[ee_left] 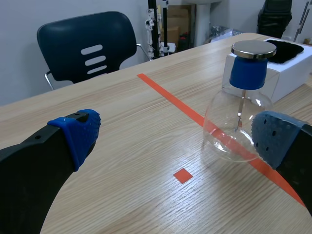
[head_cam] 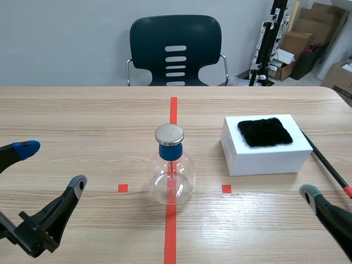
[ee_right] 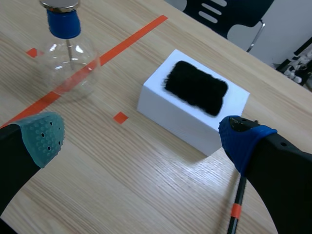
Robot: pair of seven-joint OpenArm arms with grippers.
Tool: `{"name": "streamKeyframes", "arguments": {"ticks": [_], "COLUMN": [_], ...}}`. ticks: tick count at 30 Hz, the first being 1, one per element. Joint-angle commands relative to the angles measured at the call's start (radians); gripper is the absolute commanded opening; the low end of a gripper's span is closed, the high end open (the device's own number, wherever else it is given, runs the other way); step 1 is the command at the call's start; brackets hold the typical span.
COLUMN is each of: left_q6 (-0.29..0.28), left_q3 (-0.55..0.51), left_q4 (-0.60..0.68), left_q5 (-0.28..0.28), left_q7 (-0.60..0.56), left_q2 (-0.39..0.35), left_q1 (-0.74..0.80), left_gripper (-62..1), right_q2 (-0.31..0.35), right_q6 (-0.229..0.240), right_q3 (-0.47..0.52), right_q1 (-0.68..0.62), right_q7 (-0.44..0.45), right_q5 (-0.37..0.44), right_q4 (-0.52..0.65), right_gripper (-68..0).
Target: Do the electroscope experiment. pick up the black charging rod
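The black charging rod (head_cam: 325,163) lies on the bench (head_cam: 82,115) between the white box (head_cam: 264,157) and the bench's right edge. The right hand (ee_right: 144,139) near it and the left hand (ee_left: 178,136) are both spread wide.

Table (head_cam: 82,110) — flask (head_cam: 171,176), box (head_cam: 264,157) (white), rod (head_cam: 327,165)
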Motion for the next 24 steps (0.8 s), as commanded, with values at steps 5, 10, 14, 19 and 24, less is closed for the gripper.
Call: {"name": "streamKeyframes", "arguments": {"ticks": [5,10,14,19,24], "left_q6": [-0.018,-0.020,-0.026,-0.040,-0.049], "left_q3": [0.050,0.095,0.135,0.173,0.201], "left_q4": [-0.058,-0.121,-0.164,-0.217,-0.257], "left_q5": [-0.080,-0.109,-0.108,-0.085,0.000], "left_q7": [-0.040,-0.076,-0.115,-0.196,-0.246], "left_q2": [-0.006,-0.006,-0.006,-0.006,-0.006], "left_q1": [-0.055,-0.103,-0.133,-0.164,-0.186], "left_gripper": [1.4,1.4,1.4,1.4,1.4], "right_q2": [0.013,0.124,0.225,0.281,0.282], "right_q6": [-0.008,-0.086,-0.084,-0.072,0.037], "right_q3": [0.053,0.053,0.053,0.052,0.050], "right_q1": [0.187,0.261,0.295,0.359,0.442], "right_q7": [-0.299,-0.381,-0.418,-0.573,-0.619], "right_q5": [0.128,0.218,0.311,0.441,0.514], "right_q4": [0.019,0.019,0.019,-0.014,-0.123], "right_gripper": [0.4,0.4,0.4,0.4,0.4]}}
